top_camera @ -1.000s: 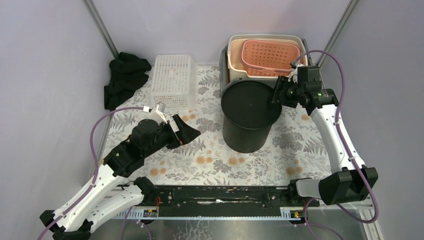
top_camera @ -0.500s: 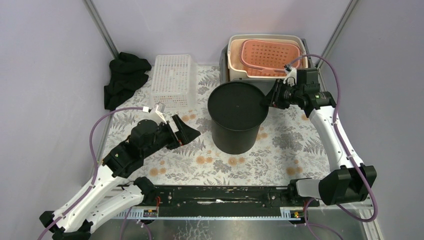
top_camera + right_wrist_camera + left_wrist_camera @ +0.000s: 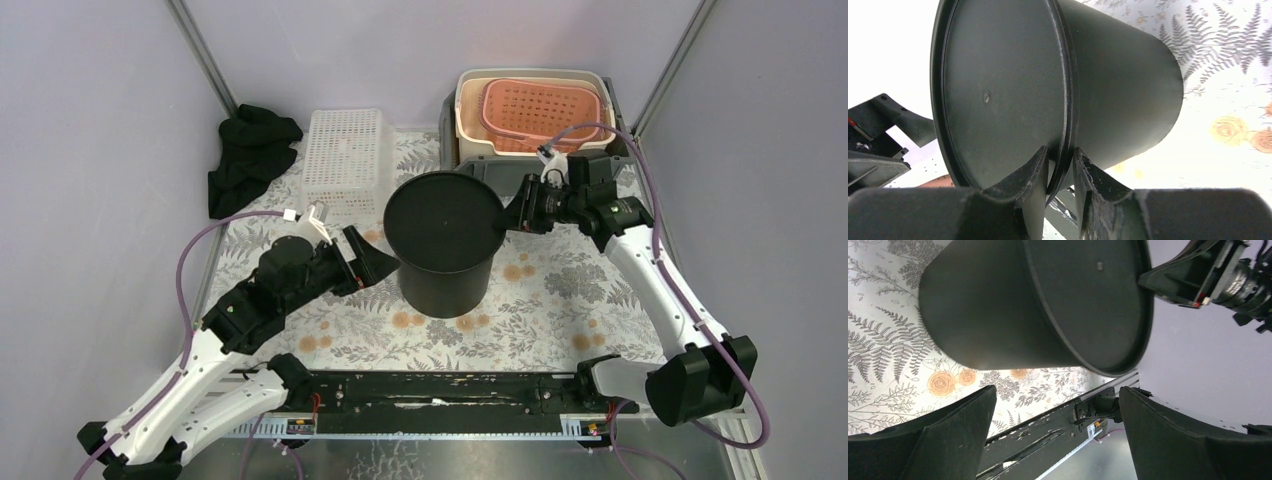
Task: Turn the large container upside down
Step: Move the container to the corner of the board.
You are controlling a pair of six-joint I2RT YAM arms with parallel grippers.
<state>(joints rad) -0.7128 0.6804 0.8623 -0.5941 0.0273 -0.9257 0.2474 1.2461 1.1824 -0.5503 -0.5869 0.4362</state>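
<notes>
So the big black container is roughly in the middle of the counter, wide end facing up and the narrower end down toward the fern-and-flower print. The right fingers are pinched narrow on its rim on the right-hand side. The right wrist view shows it nicely: 1 finger on the inside of the lip, 1 on the outside wall, rim squeezed between them. Honestly can't tell whether the base is actually touching the counter or hanging just off it. The left fingers are spread wide with nothing in them, parked just beside the container's left wall. From the left wrist view the container fills the space ahead of the 2 fingers and isn't between them. Right behind the container, at the back right, there's a beige tub with an orange perforated basket nested inside it. A white mesh basket sits at the back left, and a black cloth is bunched up further left, near the wall.
</notes>
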